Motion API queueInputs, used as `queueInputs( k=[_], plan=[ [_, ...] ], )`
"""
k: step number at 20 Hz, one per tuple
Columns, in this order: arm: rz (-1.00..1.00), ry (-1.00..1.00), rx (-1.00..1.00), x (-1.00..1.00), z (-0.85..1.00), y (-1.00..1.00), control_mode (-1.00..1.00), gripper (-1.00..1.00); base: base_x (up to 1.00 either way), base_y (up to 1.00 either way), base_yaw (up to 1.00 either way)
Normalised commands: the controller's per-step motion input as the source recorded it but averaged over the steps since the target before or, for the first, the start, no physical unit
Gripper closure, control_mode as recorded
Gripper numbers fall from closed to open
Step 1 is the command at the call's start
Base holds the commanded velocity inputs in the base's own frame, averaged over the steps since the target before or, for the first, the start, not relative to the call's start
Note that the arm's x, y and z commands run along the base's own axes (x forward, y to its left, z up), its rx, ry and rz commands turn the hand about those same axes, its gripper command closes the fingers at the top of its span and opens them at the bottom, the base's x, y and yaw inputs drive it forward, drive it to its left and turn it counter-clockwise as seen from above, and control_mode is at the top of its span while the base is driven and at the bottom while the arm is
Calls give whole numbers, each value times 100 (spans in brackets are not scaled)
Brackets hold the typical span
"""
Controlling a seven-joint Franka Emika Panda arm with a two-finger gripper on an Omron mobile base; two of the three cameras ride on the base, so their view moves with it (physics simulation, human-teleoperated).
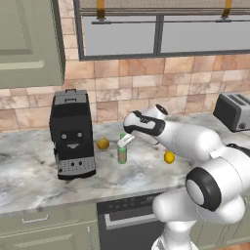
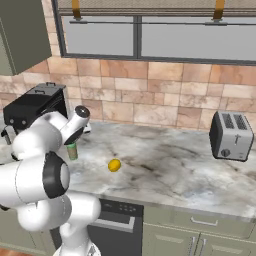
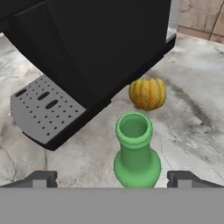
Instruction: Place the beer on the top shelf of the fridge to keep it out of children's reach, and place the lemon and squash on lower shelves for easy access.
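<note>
1. at the far left of the left base view, a black coffee machine (image 1: 72, 134) stands on the marble counter (image 1: 29, 180), under a green wall cabinet (image 1: 29, 41).
2. just right of the machine lies the squash (image 1: 103, 143), small, lumpy and orange-yellow; the hand view shows it ribbed, resting beyond the bottle and close to the rear of the machine's side.
3. next comes the beer (image 1: 122, 152), a green bottle standing upright on the counter. the gripper (image 1: 126, 140) hangs directly over it, and the hand view looks down into the bottle's open mouth.
4. the gripper's jaws stand wide apart; its two dark fingertips (image 3: 40, 179) sit either side of the bottle's shoulder, not touching the glass. nothing is held.
5. further right, the lemon (image 1: 169, 157) lies alone on the counter, bright yellow, well apart from the bottle.
6. at the far right a silver toaster (image 1: 234, 111) sits by the tiled wall.
7. the step in hand looks like the pick-up of the beer, the first of the three items; none seems to have been shelved yet.
8. the next move likely calls for lowering a little so the fingers bracket the neck or body squarely, then closing firmly. a grip off centre could tip the slim bottle towards the machine.
9. after that, the base would need to drive to the fridge.
</note>
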Motion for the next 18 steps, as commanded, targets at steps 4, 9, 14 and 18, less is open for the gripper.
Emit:
queueInputs(
  k=[4, 9, 14, 18],
  plan=[
    [0, -5, 0, 15, -12, 1, -100, -100, 0, 0, 0],
    [0, -6, 0, 15, -21, 2, -100, -100, 0, 0, 0],
    [0, -5, 0, 15, -22, 5, -100, -100, 0, 0, 0],
    [0, -5, 0, 15, -17, 10, -100, -100, 0, 0, 0]
  ],
)
